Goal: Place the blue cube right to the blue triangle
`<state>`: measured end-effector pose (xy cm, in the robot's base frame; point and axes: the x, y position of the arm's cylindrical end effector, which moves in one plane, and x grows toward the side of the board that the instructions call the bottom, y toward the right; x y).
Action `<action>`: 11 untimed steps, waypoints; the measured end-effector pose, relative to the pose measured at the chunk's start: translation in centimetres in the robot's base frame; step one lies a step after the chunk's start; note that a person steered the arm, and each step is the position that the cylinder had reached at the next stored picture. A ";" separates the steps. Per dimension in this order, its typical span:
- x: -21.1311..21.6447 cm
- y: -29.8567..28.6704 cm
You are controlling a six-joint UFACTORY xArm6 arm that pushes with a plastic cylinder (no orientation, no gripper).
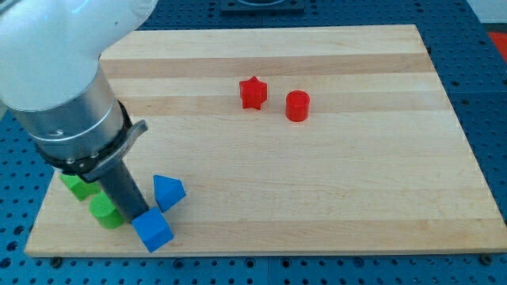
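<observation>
**Inspector:** Tip (141,217) first. You have it low in the frame's lower left, its end touching or just short of the upper left edge of the blue cube (152,230), as far as the rod lets me see. The blue triangle (168,191) sits just above and slightly right of the cube, near it but apart.

**Operator:** And the tool itself, clamped on anything?

**Inspector:** There is nothing to clamp. Your tool is a bare rod with no jaws, so it grasps nothing and only bears against a block's side. I judge the placement deliberate: from the cube's left flank, a push would carry it rightward, and it would then need to go up to settle level with the triangle's right side. That step is not yet done.

**Operator:** Anything in the way?

**Inspector:** Two green blocks (91,198), shapes partly hidden by the arm, lie left of the rod. A red star (253,93) and a red cylinder (297,105) stand close together in the upper middle. Note that the cube is near the tabletop's bottom edge.

**Operator:** Surface?

**Inspector:** Pale wooden tabletop (333,182), planked, resting on a blue perforated base (487,87). Little of the room shows.
</observation>
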<state>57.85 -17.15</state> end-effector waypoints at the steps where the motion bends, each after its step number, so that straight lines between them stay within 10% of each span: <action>1: 0.0 -1.7; 11: 0.3 8.3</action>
